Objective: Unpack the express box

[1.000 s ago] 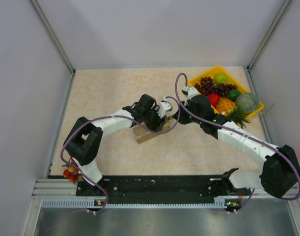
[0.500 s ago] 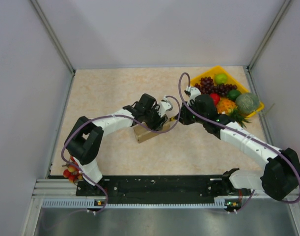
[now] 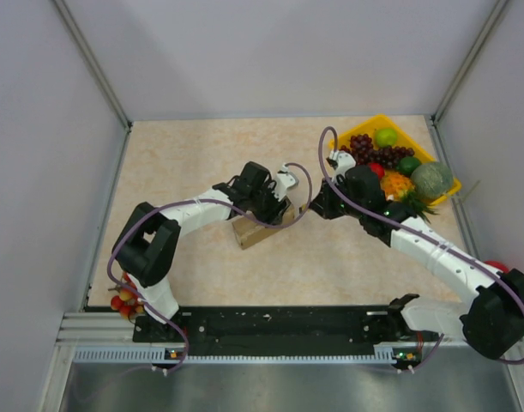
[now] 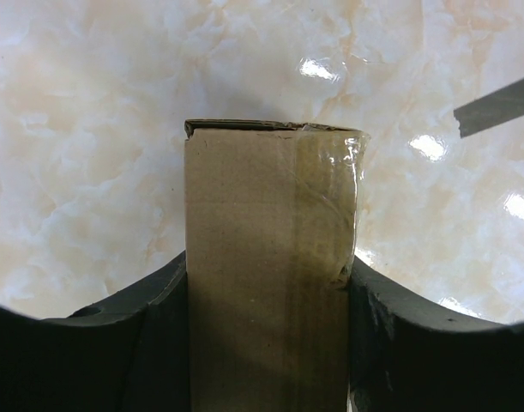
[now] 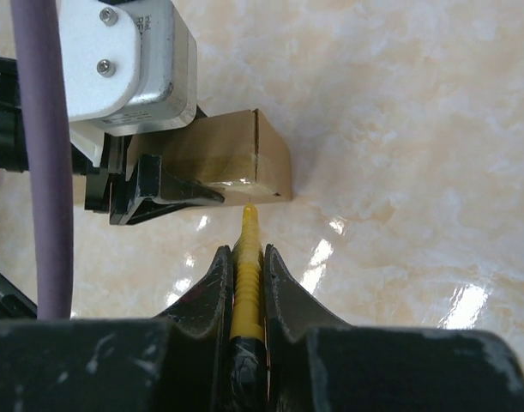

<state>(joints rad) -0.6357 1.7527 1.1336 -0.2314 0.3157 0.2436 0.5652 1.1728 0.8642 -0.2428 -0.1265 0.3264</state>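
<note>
The express box (image 3: 260,232) is a small brown carton lying on the marble tabletop, with clear tape along one edge. My left gripper (image 3: 274,211) is shut on it; in the left wrist view the black fingers (image 4: 150,335) press both long sides of the box (image 4: 270,240). My right gripper (image 3: 316,207) is shut on a yellow utility knife (image 5: 247,257). Its tip points at the box's near end (image 5: 244,163) and stands just short of the taped edge. The blade shows as a grey strip (image 4: 500,105) in the left wrist view.
A yellow fruit tray (image 3: 356,130) at the back right holds grapes (image 3: 369,151), a lime (image 3: 385,136) and a melon (image 3: 431,178). Small fruits (image 3: 123,300) lie by the left arm's base. A red object (image 3: 496,266) lies by the right arm. Walls enclose the table.
My right arm has drawn back a little to the right and toward me with the knife. The left gripper and the box have stayed put.
</note>
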